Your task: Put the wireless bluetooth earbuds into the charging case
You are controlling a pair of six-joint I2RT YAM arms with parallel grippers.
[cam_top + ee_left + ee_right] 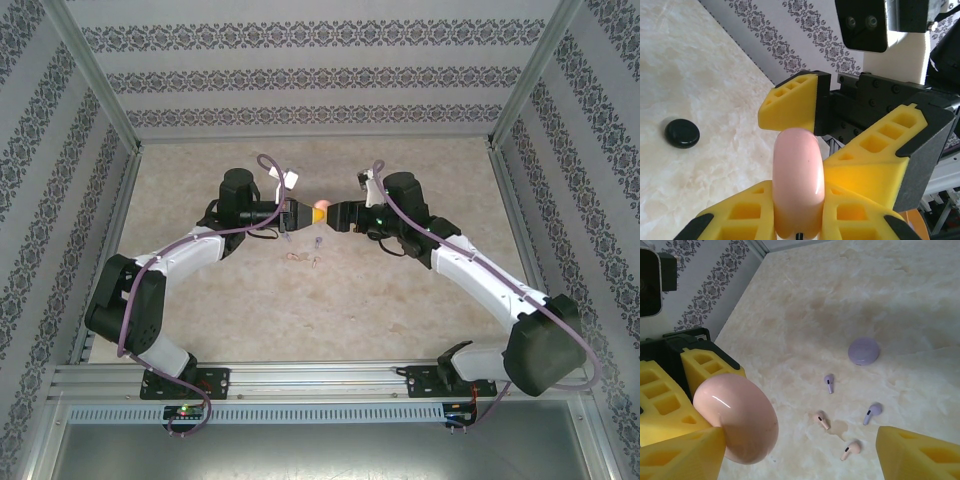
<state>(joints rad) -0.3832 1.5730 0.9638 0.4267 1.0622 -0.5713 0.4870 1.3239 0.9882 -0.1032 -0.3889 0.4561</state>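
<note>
Top external view: we see the left tool [306, 212] holding the pink case [320, 211] above the middle of the bench [250, 300]. The right tool [334, 214] stands wide open beside this case. Two pink earbuds [822, 420] and two lilac earbuds [829, 383] lie on the bench, near the lilac case [863, 350].

From above, the pink case [320, 211] is mostly hidden between the two pairs of jaws. The earbuds [316, 262] on the desk [400, 330] are specks, their colours still visible. The left wrist view cuts off the case's lower end and the left jaws. In the right wrist view a right jaw covers the case's lower edge, and both jaws run off frame.
</note>
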